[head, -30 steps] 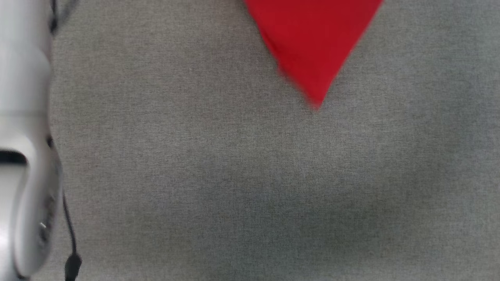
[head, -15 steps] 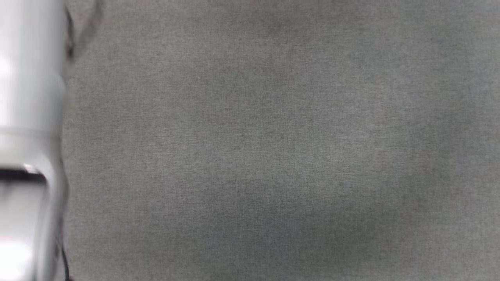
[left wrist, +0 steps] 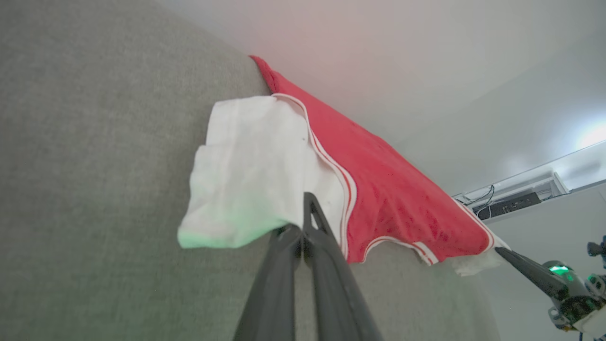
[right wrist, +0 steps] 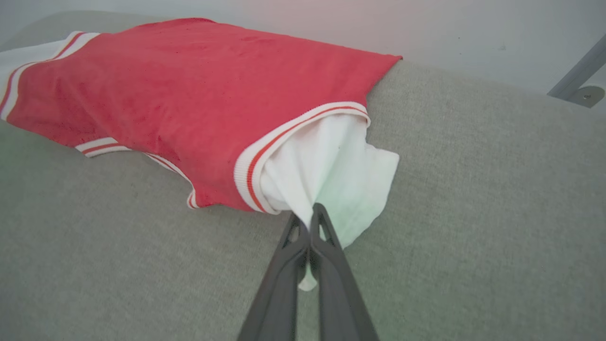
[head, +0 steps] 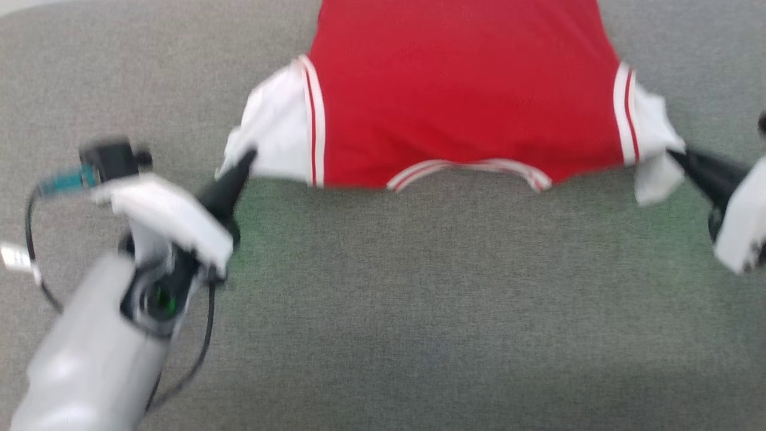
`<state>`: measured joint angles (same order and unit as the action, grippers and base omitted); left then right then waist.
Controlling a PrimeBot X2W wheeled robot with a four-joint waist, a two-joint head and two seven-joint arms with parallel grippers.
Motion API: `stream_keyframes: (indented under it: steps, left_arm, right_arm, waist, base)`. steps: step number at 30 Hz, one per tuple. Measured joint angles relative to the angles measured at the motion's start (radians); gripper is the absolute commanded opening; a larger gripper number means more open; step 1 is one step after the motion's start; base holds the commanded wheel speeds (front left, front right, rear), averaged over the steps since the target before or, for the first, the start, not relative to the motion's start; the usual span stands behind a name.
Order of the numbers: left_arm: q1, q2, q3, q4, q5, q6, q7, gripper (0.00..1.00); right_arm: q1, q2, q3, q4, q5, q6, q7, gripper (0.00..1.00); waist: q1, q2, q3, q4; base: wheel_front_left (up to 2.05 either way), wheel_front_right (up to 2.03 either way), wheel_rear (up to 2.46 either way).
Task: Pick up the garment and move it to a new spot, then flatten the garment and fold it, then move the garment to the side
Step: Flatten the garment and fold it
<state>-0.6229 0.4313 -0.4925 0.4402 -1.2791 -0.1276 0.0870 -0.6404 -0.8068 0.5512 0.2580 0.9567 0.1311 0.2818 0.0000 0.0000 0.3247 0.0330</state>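
The garment (head: 467, 102) lies spread on the grey cloth-covered table (head: 419, 311), plain red side up, with the striped collar toward me. My left gripper (head: 248, 157) is shut on the edge of its white left sleeve (left wrist: 251, 175). My right gripper (head: 673, 152) is shut on the white right sleeve (right wrist: 341, 170), which bunches into the pinch. The left wrist view looks along the left gripper (left wrist: 305, 208) at the garment (left wrist: 388, 199) and also catches the right gripper (left wrist: 502, 251). In the right wrist view the right gripper (right wrist: 310, 215) pinches the garment's white sleeve. No lettering shows.
Bare grey table runs from the collar to the near edge. The garment's far part reaches the table's back edge (right wrist: 450, 71), with a pale wall behind. A shelf with cables (left wrist: 511, 203) and a metal bracket (right wrist: 584, 92) stand beyond the table.
The head view has changed. Before, it showed grey table, my pale left forearm and at first a hanging red corner. Now the garment lies spread with both grippers on its sleeves.
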Motion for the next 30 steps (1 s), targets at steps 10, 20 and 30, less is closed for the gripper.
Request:
stream_keyframes:
  steps: [10,20,30]
  left_arm:
    - [0.379,0.191,-0.053,-0.337,0.003,0.000,-0.039,0.00]
    - [0.599,0.318,-0.019,-0.640,0.001,0.092,-0.090,0.00]
    - [0.546,0.215,-0.063,-0.521,0.001,0.071,-0.093,0.00]
  right_arm:
    - [0.393,-0.128,-0.164,-0.284,0.069,0.000,0.095,0.00]
    - [0.774,-0.119,-0.454,-0.496,0.091,0.000,0.178,0.00]
    - [0.777,-0.007,-0.501,-0.490,-0.008,0.000,0.286,0.00]
  waist:
    - [0.0000,0.0000,-0.036,-0.012]
    - [0.0000,0.0000,-0.026,0.023]
    - [0.0000,0.0000,-0.005,0.029]
  base:
    - [0.00,0.00,0.00]
    - [0.00,0.00,0.00]
    - [0.00,0.00,0.00]
